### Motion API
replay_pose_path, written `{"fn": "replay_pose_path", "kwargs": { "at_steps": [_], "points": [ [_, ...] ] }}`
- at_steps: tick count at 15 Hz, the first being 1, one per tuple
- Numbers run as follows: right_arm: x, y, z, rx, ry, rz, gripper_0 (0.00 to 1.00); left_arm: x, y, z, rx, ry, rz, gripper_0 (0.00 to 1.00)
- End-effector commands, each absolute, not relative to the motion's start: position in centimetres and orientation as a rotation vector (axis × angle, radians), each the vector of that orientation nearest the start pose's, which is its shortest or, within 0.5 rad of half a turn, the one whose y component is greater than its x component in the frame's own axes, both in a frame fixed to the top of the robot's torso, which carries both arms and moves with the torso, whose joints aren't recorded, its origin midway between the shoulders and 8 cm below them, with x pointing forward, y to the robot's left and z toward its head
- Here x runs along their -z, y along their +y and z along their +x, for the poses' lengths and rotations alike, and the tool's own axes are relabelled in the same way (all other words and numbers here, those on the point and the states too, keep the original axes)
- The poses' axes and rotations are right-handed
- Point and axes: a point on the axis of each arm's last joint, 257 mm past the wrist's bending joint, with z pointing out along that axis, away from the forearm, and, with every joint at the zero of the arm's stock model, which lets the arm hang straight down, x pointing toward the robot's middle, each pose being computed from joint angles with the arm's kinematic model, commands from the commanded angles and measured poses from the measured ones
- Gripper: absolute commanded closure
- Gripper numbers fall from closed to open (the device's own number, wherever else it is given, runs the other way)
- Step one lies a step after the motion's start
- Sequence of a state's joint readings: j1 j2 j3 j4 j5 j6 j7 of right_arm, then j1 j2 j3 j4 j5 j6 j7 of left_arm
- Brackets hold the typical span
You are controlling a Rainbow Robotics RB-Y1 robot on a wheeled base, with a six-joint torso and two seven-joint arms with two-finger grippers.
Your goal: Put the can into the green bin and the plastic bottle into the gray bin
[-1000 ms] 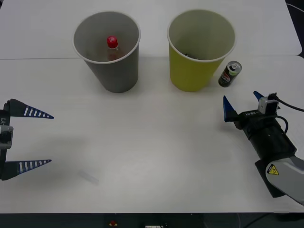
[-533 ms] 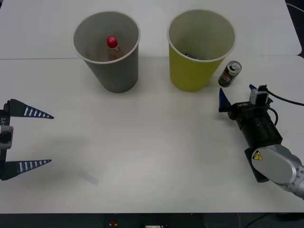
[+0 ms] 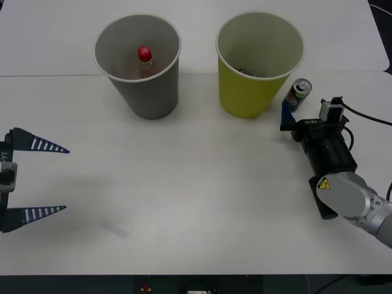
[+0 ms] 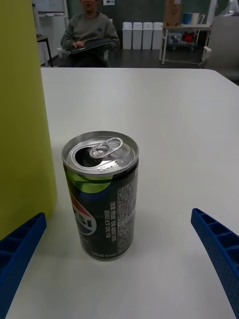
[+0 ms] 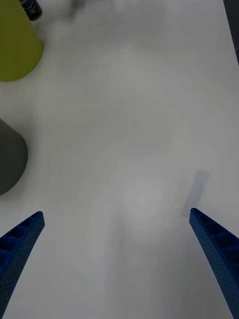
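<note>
the right gripper [image 3: 305, 111] is moving low above the table [image 3: 202, 196] with its blue fingers [image 4: 20, 249] wide apart. the can [image 4: 101, 194] is standing up just in front of them, right beside the green bin [image 3: 257, 61]. the plastic bottle [image 3: 145, 61] is standing inside the gray bin [image 3: 144, 92]. the left gripper [image 3: 55, 179] is waiting far off, open too.
</note>
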State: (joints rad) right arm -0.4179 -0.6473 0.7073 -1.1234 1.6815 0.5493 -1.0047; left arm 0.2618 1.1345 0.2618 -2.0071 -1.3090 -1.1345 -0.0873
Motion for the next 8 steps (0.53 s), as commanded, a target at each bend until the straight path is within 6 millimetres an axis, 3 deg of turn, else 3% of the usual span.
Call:
{"fn": "replay_pose_path", "kwargs": {
  "at_steps": [1, 8],
  "points": [
    [22.0, -29.1, 62.1, -0.024, 1.506, -0.02, 0.0, 16.7, 28.6, 34.1, 0.118, 1.444, 1.762, 0.0],
    [22.0, -29.7, 64.3, 0.014, 1.528, -0.007, 0.0, 16.7, 28.6, 34.1, 0.118, 1.444, 1.762, 0.0]
  ]
}}
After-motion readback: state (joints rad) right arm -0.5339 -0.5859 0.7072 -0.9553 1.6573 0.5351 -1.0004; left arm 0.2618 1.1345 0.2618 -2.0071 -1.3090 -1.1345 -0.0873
